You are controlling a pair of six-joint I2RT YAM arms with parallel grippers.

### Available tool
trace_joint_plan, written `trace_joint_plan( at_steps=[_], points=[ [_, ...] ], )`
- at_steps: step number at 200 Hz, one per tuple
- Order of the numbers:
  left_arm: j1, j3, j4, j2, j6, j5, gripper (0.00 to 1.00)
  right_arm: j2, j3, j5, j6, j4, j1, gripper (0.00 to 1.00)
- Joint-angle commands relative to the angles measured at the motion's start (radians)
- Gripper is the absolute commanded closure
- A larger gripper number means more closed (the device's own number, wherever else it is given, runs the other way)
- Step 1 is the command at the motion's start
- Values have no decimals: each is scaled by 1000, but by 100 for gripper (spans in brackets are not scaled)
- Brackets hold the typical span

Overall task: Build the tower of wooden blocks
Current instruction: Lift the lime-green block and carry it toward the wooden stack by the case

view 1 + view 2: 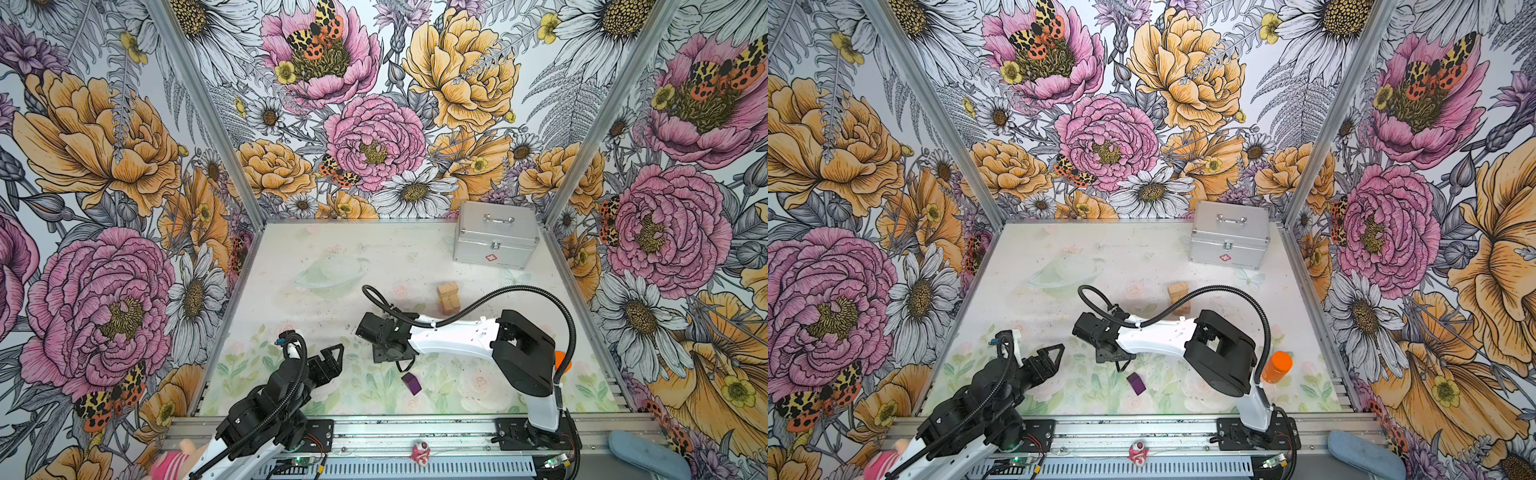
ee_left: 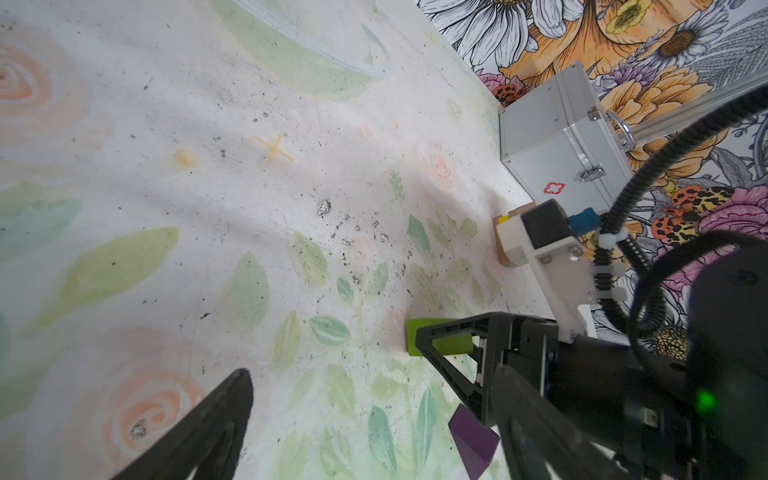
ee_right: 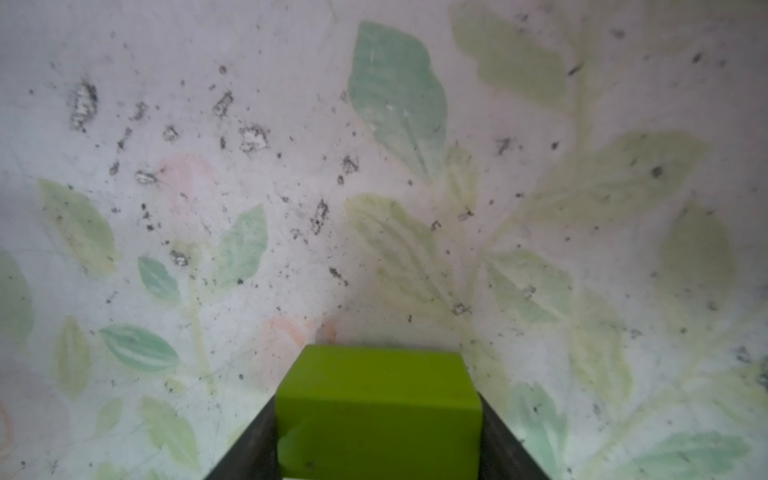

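**A:** Where's the tower?

**B:** The tower [image 1: 448,297] stands toward the back of the worktop [image 1: 332,249]. It's near the case [image 1: 494,239] but apart from it, just a few tan blocks, crossed. I'd guess the gap is there so an arm can come in from the front.

**A:** And the right end effector?

**B:** The right end effector [image 2: 436,345] is closed on the green block [image 3: 374,386], a finger on each side and one end poking out ahead. It's probably gripped that way so the free end can be laid across the tower. It sits low over the worktop, and I can't tell whether the block is lifted.

**A:** The left?

**B:** The left end effector [image 1: 332,358] hangs wide open and empty, off to its own side, likely to keep clear. A purple block [image 1: 411,383] lies loose near the front, well apart from the tower.
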Motion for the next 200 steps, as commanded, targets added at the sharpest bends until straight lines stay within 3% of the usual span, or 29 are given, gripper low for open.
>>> trace_joint_plan(
  at_steps=[1, 44, 115, 200],
  points=[
    [10, -6, 5, -2, 21, 12, 8, -115, -15, 43, -56, -18, -24, 53],
    [10, 17, 91, 93, 29, 42, 5, -258, -105, 69, -117, -30, -106, 53],
    [-1, 133, 289, 442, 85, 62, 5, -425, -239, 91, -272, -32, -309, 53],
    [-81, 222, 384, 624, 76, -20, 5, -399, -245, 9, -497, 0, -514, 53]
  ],
)
